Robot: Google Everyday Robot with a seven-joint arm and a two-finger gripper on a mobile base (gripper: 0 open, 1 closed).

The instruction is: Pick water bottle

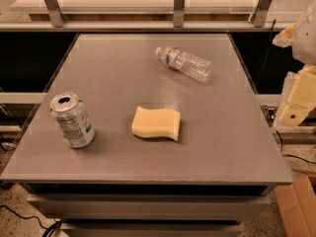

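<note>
One cream-coloured, blocky gripper (295, 101) shows only in part at the right edge of the view, beyond the right side of the table and apart from everything on it. It is open. Above it, also cut by the edge, sits a paler rounded piece of the arm (305, 33).

Nearest to the gripper is the small clear ribbed plastic water bottle (185, 63), with a white cap and a red-and-white label band near the neck. It lies on its side on the far half of the table, right of the middle. Its cap points toward the far left and its base toward the right edge. It touches nothing else.

Closer to the camera, around the middle of the top, a pale yellow foam sponge (156, 123) with wavy sides lies flat, well apart from the bottle. Farther left, near the left edge, stands a silver drink can (72, 120) with an opened top and print on its side, upright and apart from the sponge.

All three rest on a flat grey speckled tabletop (222, 147), with grey panel fronts beneath its near edge. Behind the table runs a pale rail carried by grey metal struts (179, 4). A brown cardboard box (298, 206) sits on the floor at the lower right, and dark cables (29, 216) trail on the floor at the lower left.
</note>
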